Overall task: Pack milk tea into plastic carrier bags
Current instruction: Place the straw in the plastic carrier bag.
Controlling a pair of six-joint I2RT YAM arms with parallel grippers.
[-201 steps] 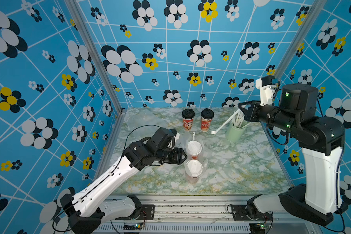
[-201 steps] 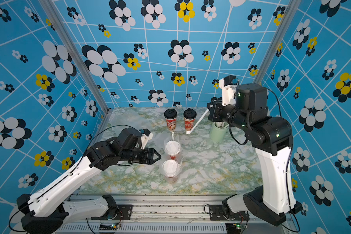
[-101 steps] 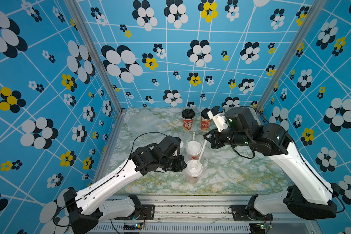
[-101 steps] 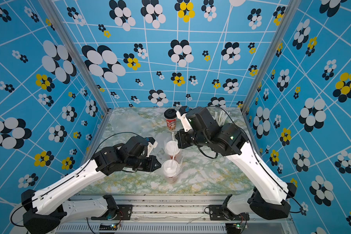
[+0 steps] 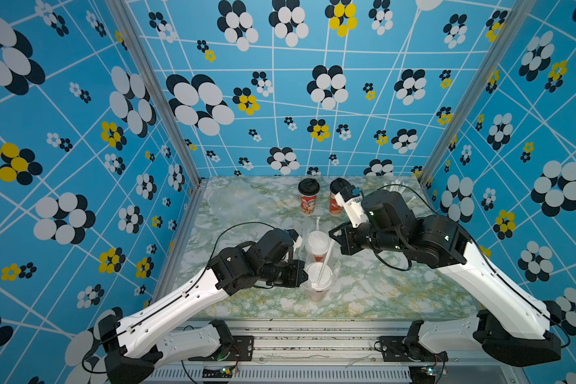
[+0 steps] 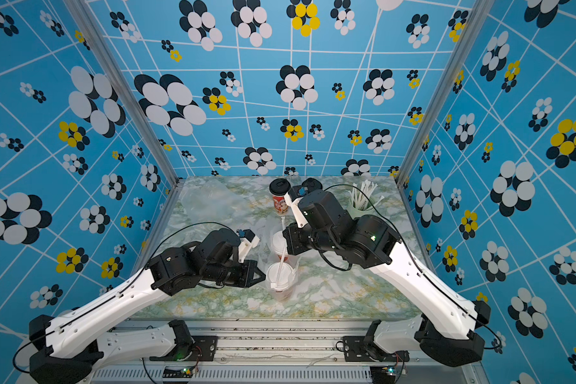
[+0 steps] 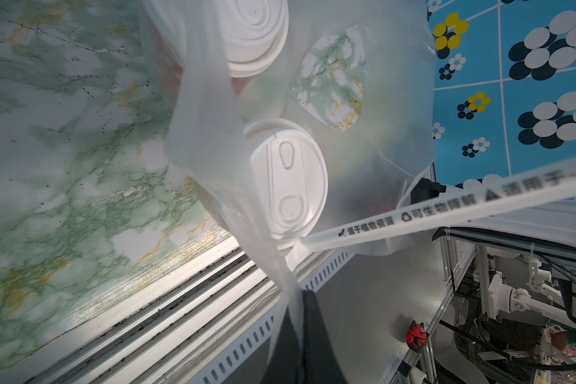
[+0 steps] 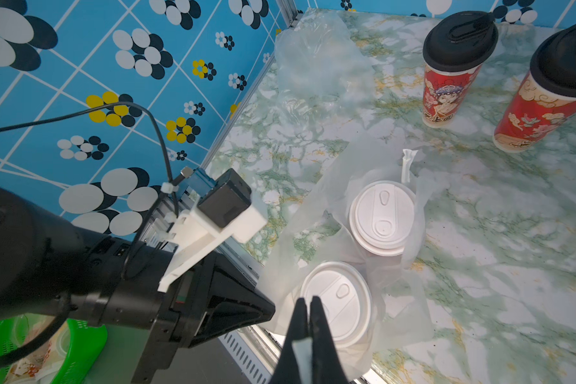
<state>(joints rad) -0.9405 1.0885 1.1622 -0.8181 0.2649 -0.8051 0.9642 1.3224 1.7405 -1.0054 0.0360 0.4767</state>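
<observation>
You are on the first bag. Two milk teas with white lids, the near cup [image 5: 319,275] and the far cup [image 5: 317,240], stand one behind the other in the middle of the counter [image 5: 396,296]. The clear carrier bag [image 8: 409,309] goes round them both.

Your left gripper [image 6: 262,276] is pinched shut on the thin edge of that bag, just beside the near cup. Your right gripper [image 8: 307,304] is shut on a wrapped straw [image 5: 325,262]. The straw slants down, and its low end lies on the lid of the near cup. A second straw [image 8: 407,163] pokes up by the far cup.

So I think the step in hand is putting this straw in with the cups.

For the next move, hold the bag edge out a little so there is a gap. Slide the low end of the straw off the lid and down into that gap. Then open your right gripper and let it drop. Go gently, because a hard tug on the bag could tip a cup.

There is more to do after that. The two black-lid cups [image 8: 453,66] stand bare at the back of the counter. The spare bag [image 5: 236,202] lies flat near the back left corner, well apart from them.
</observation>
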